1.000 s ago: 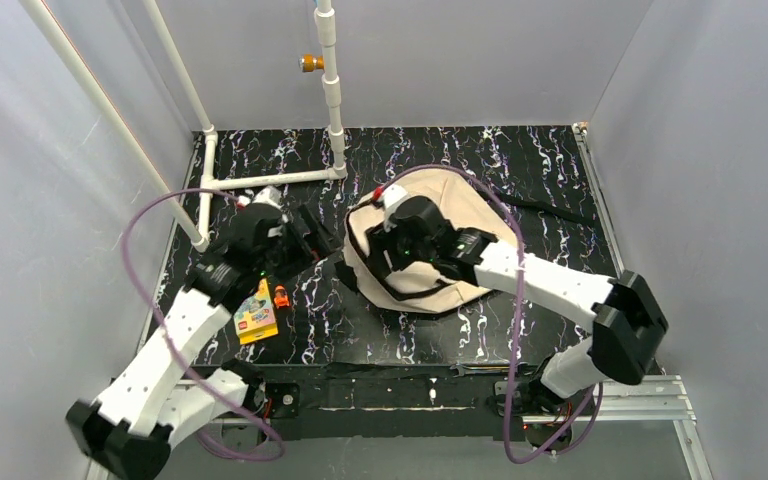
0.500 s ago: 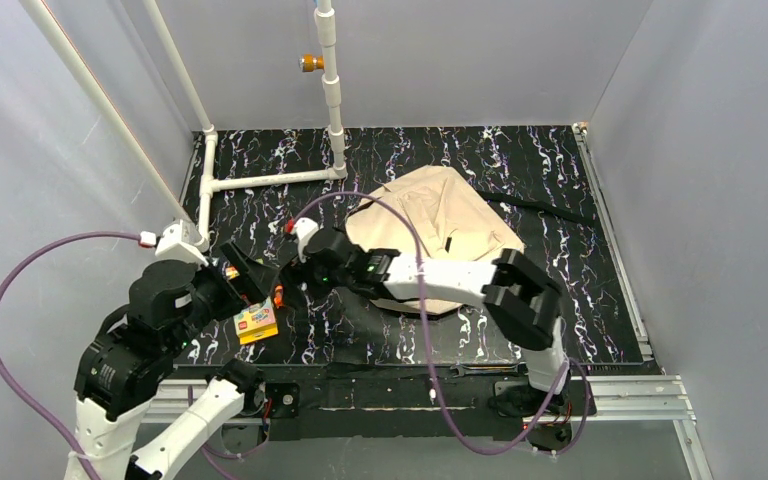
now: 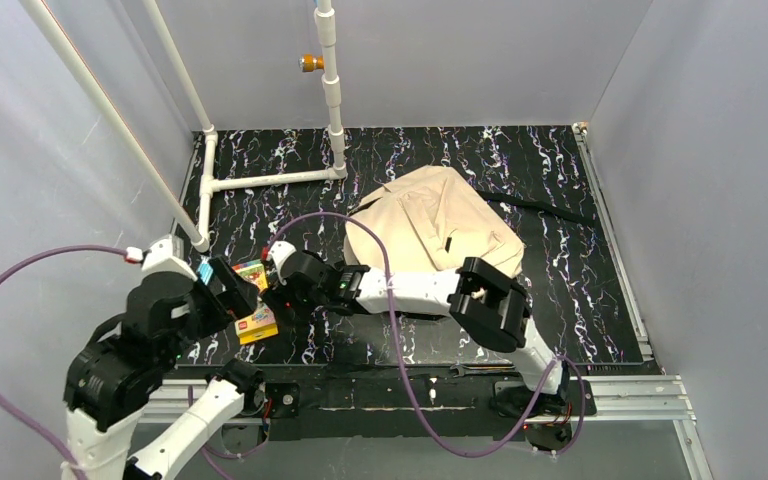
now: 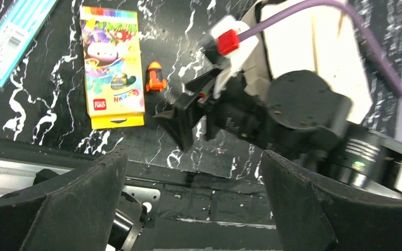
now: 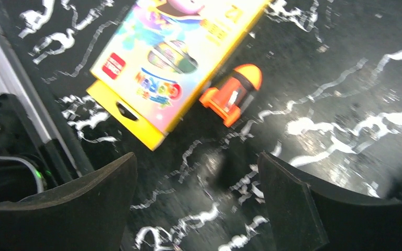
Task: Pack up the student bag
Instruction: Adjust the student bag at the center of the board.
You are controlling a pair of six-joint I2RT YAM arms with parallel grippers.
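A black mat veined with white covers the table (image 3: 560, 170), which grey walls close in on three sides, and a white pipe frame (image 3: 270, 178) stands at its far left. The left arm is folded high over the near left corner; the left gripper (image 4: 193, 157) hangs spread wide and empty above a yellow crayon box (image 4: 112, 65) and a small orange piece (image 4: 156, 77) just beside the box. The right arm stretches low and leftward along the near edge, and the right gripper (image 5: 196, 162) is splayed and empty just short of that orange piece. The student bag (image 3: 430, 225) lies flat right of centre, well apart from both claws, with its long axis seemingly far-to-near (the right arm hides its near edge). A black strap (image 3: 550, 208) trails off it to the right.
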